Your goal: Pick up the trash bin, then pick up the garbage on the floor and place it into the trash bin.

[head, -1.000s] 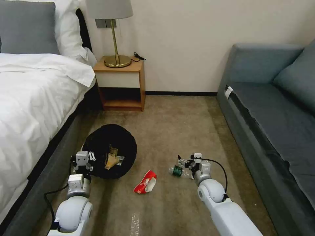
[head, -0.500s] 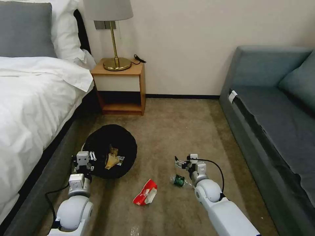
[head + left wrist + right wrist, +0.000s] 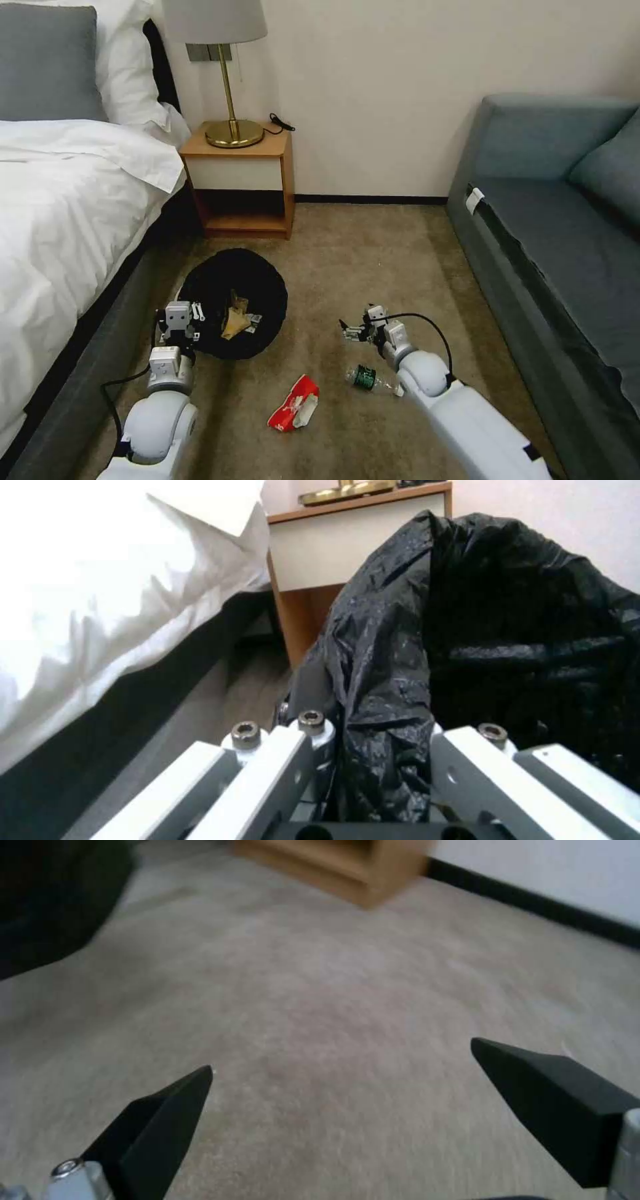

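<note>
The trash bin point(image 3: 230, 293), lined with a black bag point(image 3: 507, 630), is beside the bed on the left. My left gripper point(image 3: 184, 322) is shut on its near rim, and crinkled bag fills the gap between the fingers point(image 3: 267, 760). A tan scrap and a gold-brown wrapper point(image 3: 235, 321) lie inside the bin. On the floor point(image 3: 360, 267) lie a clear bottle with a green label point(image 3: 365, 377) and a red-and-white wrapper point(image 3: 295, 403). My right gripper point(image 3: 352, 331) is open beyond the bottle, with only carpet between its fingers point(image 3: 160, 1125).
A white-sheeted bed point(image 3: 60, 213) runs along the left and a grey sofa point(image 3: 553, 253) along the right. A wooden nightstand point(image 3: 237, 180) with a brass lamp point(image 3: 230, 80) stands against the far wall. Open carpet lies between bin and sofa.
The head camera has shifted. My right gripper, which was over the bottle, has moved away from it toward the far wall; the bottle stays on the carpet. The left gripper keeps its hold.
</note>
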Available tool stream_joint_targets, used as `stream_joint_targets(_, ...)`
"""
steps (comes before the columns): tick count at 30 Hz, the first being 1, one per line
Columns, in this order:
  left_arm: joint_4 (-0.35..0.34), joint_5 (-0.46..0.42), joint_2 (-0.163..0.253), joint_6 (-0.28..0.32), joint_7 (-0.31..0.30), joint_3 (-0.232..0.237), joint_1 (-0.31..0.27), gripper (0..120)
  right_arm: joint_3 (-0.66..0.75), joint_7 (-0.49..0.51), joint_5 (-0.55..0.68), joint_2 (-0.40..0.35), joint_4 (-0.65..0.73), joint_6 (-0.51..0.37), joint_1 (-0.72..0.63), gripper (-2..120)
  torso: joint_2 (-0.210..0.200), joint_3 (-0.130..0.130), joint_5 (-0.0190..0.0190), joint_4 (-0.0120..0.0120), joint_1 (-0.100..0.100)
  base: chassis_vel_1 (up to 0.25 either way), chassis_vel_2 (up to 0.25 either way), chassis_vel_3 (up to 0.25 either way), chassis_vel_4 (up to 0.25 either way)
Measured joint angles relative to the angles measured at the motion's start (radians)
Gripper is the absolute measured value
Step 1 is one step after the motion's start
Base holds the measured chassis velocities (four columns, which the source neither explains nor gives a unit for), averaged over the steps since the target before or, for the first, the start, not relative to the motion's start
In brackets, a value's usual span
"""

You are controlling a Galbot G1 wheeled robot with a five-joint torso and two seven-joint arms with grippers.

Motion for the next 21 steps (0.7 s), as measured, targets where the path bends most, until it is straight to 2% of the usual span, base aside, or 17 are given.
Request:
stream_joint_targets(4,-0.010,0.004,-0.009,0.022,-0.013,-0.001,-0.007,4,-0.088,-0.077,-0.082,-0.014,-0.046,0.032,0.085,100,0.000,0.000,-0.0001,-0.0002,0.000,0.000,0.000,0.000,0.000)
stream_joint_targets(8,-0.013,0.000,-0.010,0.049,-0.036,-0.010,-0.026,4,-0.201,-0.187,-0.218,0.023,-0.147,0.111,0.186,100,0.000,0.000,0.0000,0.0001,0.000,0.000,0.000,0.000,0.000)
stream_joint_targets(13,-0.013,-0.007,-0.007,0.071,-0.054,-0.022,-0.037,4,-0.253,-0.259,-0.311,0.060,-0.211,0.175,0.220,100,0.000,0.000,0.0000,0.0002,0.000,0.000,0.000,0.000,0.000)
stream_joint_targets(16,-0.014,-0.026,-0.005,0.090,-0.070,-0.028,-0.046,4,-0.287,-0.351,-0.430,0.073,-0.254,0.257,0.235,100,0.000,0.000,-0.0001,0.0001,0.000,0.000,0.000,0.000,0.000)
stream_joint_targets(17,-0.014,-0.026,-0.005,0.090,-0.070,-0.028,-0.046,4,-0.287,-0.351,-0.430,0.073,-0.254,0.257,0.235,100,0.000,0.000,-0.0001,0.0001,0.000,0.000,0.000,0.000,0.000)
stream_joint_targets(21,-0.027,-0.035,-0.008,0.109,-0.083,-0.027,-0.052,4,-0.316,-0.457,-0.524,0.073,-0.266,0.326,0.248,100,0.000,0.000,-0.0001,-0.0001,0.000,0.000,0.000,0.000,0.000)
